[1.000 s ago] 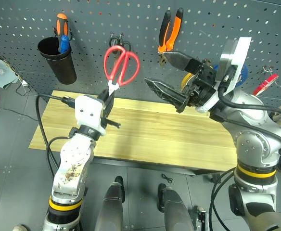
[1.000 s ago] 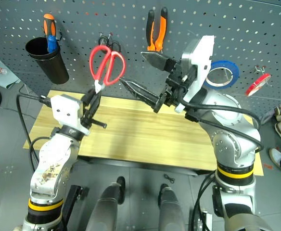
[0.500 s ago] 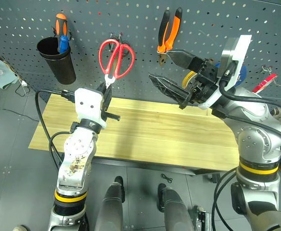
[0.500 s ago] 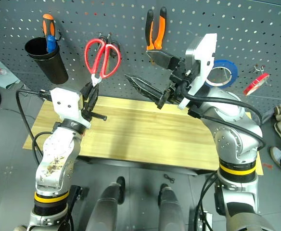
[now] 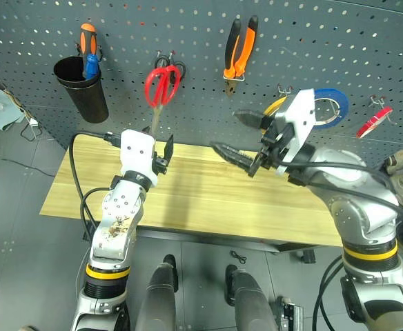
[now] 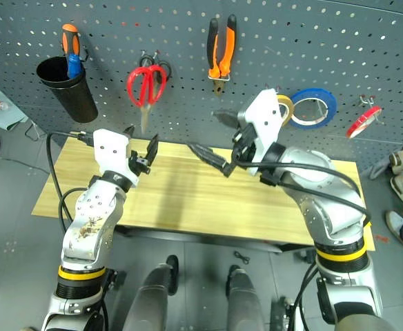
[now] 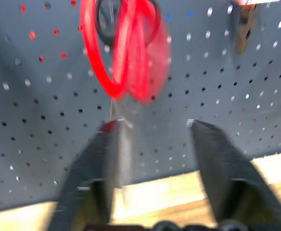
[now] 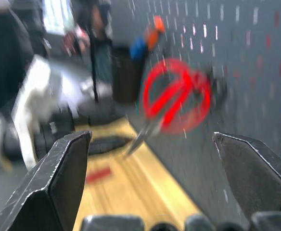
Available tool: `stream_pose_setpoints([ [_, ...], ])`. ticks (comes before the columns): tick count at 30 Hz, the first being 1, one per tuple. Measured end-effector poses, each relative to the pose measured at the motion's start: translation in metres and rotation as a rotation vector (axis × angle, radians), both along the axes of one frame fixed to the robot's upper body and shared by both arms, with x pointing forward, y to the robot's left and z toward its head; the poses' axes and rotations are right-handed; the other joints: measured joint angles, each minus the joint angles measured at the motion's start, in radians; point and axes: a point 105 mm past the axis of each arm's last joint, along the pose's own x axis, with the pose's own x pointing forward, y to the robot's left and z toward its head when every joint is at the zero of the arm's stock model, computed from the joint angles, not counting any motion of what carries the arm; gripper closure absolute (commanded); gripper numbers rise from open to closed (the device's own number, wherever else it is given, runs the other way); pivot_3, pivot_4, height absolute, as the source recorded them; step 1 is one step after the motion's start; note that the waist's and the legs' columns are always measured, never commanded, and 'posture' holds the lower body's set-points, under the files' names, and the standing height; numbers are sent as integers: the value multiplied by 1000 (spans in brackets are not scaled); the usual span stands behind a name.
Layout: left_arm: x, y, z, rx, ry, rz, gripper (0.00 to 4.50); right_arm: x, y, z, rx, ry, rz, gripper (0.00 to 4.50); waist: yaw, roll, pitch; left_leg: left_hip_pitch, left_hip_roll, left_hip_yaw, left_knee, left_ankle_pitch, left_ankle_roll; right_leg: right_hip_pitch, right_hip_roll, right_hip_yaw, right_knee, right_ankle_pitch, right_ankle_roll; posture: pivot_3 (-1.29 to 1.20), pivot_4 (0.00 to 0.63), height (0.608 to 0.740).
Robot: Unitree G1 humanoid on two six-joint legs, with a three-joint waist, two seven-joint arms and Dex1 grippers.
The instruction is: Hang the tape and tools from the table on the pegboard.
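**Red scissors on the hook: draw the left arm clear**

Pegboard: your landmark. Large dark blue-grey panel, flat and matt, with regular rows of small round holes and thin metal hooks.

Table: directly below the pegboard. Long top of pale yellowish planks, smooth, grain running lengthwise.

Black cup: low on the pegboard's left part, a tapered matt cylinder with an orange-handled and a blue-handled screwdriver standing in it.

Right gripper: in front of the pegboard's middle, above the table. Two black wedge fingers spread wide, nothing between them.

Left gripper: just below the scissors, in front of the pegboard's lower edge. Jaws parted and empty; one finger sits close beside the blade tips, so back straight away from the panel without sweeping sideways, or you will likely knock the scissors off.

Pliers: upper middle of the pegboard, hanging jaws down, orange-and-black grips.

Scissors: on a hook left of the pliers. Glossy red loop handles up, steel blades down, a small black pair behind them.

Tape: far right of the pegboard, a thin red ring on a hook, right of a blue roll.
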Motion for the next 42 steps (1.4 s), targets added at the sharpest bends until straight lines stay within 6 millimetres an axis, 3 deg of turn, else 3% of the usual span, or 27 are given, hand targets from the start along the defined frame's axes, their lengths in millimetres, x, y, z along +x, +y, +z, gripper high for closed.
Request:
stream_pose_setpoints([
  [1,-1,4,-11,0,38,13,63,0,0,-10,-32,20,-7,0,-3,0,0,1,0,0,0,0,0,0,0,0,0,0,0,40,306,740],
  [4,-5,27,-57,-25,220,86,63,-2,5,-38,-113,83,10,0,-7,0,0,1,1,0,0,0,0,-1,0,0,2,0,-1,47,320,740],
  [6,-5,44,-78,-36,306,142,63,-4,9,-47,-141,97,28,0,-5,0,0,1,1,-1,0,0,0,-1,0,0,2,0,0,62,332,740],
  [11,3,103,-86,-33,414,270,63,-13,32,-51,-157,104,133,0,-2,0,0,1,1,-1,0,-1,-2,-2,1,0,1,-4,-4,86,361,740],
  [13,6,118,-85,-23,446,282,63,-13,37,-49,-170,102,160,0,1,0,0,2,1,-1,0,-1,-2,-1,1,0,1,-4,-4,91,371,740],
  [20,25,135,-111,-61,600,278,63,5,29,-43,-220,116,145,0,27,-1,3,1,2,0,-2,-1,-2,-1,0,-1,0,-5,-8,88,406,740],
  [29,51,124,-120,-63,626,214,63,11,19,-40,-241,140,120,0,29,-1,21,1,2,0,-2,-1,-1,-1,0,-1,0,-4,-9,54,437,740],
  [34,53,120,-131,-72,676,203,1605,11,16,-42,-248,155,116,0,26,-2,29,1,2,0,-3,0,0,-2,0,-1,1,-4,-9,53,435,740],
  [39,56,117,-130,-80,676,210,3781,12,16,-41,-252,153,116,0,26,-1,30,1,2,-1,-4,0,0,-2,0,-1,1,-3,-7,56,415,740],
  [42,57,117,-130,-82,673,219,3820,12,16,-40,-255,148,114,0,27,-1,30,1,2,-1,-4,0,0,-2,0,-1,0,-3,-6,60,395,740],
])
